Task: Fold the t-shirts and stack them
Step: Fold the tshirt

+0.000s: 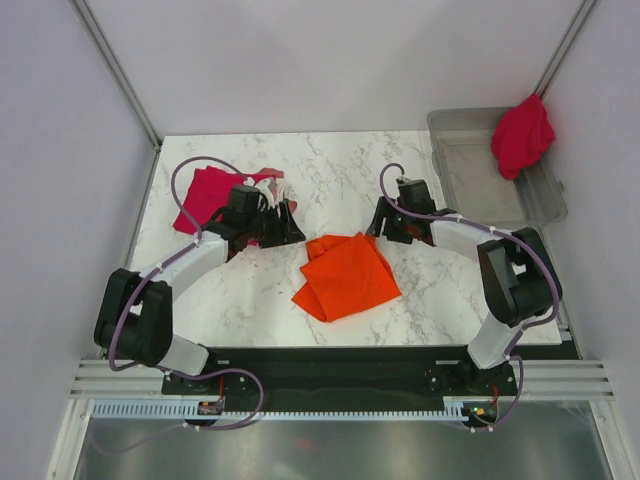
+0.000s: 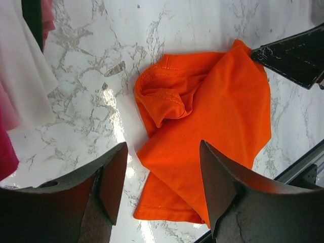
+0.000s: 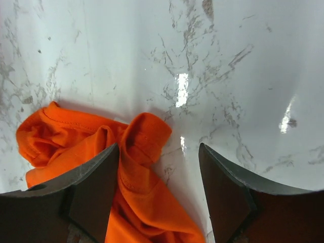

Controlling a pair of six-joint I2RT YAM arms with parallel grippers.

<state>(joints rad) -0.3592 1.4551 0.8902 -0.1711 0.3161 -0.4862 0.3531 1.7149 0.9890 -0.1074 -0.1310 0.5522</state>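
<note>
The left gripper (image 2: pixel 162 148) and right gripper (image 3: pixel 158 148) hang open, holding nothing; each waits beside the crumpled bright orange cloth t-shirt (image 1: pixel 345 275), ready to grab an edge.

Overhead view high behind, looking down on table (image 1: pixel 340 170), wrist views close above it, sharing orange t-shirt (image 2: pixel 223 116)
</note>
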